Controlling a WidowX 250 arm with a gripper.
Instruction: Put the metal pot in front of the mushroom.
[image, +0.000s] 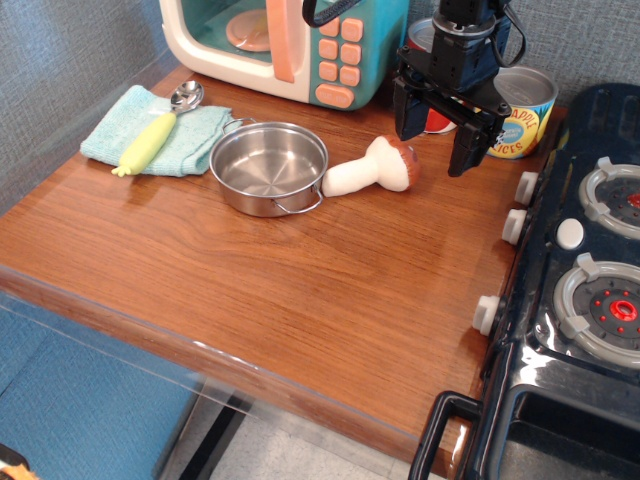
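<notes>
The metal pot (267, 168) is a shallow shiny steel pot with two wire loop handles, standing empty on the wooden table (300, 290). The mushroom (372, 170) lies on its side right beside the pot's right rim, white stem towards the pot and reddish-brown cap to the right. My gripper (436, 140) hangs above the table just right of the mushroom's cap, its two black fingers spread apart and empty.
A toy microwave (285, 45) stands at the back. A light blue cloth (155, 140) with a yellow-handled spoon (160, 130) lies at the back left. Two tin cans (520, 110) stand behind my gripper. A black toy stove (580, 290) fills the right side.
</notes>
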